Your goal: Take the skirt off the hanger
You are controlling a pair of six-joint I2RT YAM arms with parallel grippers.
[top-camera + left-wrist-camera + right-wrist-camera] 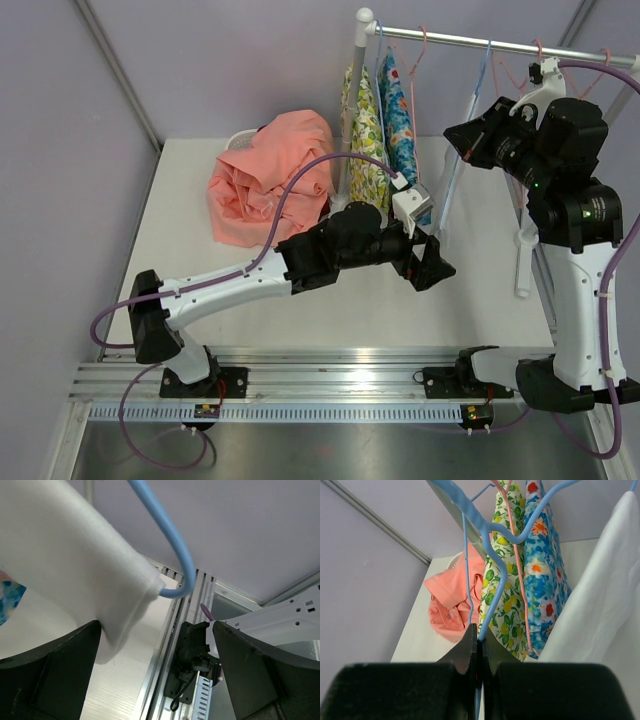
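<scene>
A white skirt [75,565] hangs on a blue hanger [172,540]; the hanger's end comes out of the cloth's corner. My left gripper [157,650] is open just below the skirt. The skirt's lower corner rests against the left finger [70,660], and nothing is between the jaws. In the top view the left gripper [428,265] sits under the rack. My right gripper [480,635] is shut on the blue hanger's wire [492,600], with the white skirt [600,600] to its right. The right gripper [465,140] is high, near the rail.
A metal rail [480,40] carries two floral skirts, one yellow-green [362,130] and one blue [400,120], on pink and blue hangers. A pink cloth pile [270,175] lies on the table at the back left. The arms' mounting rail [330,372] runs along the near edge.
</scene>
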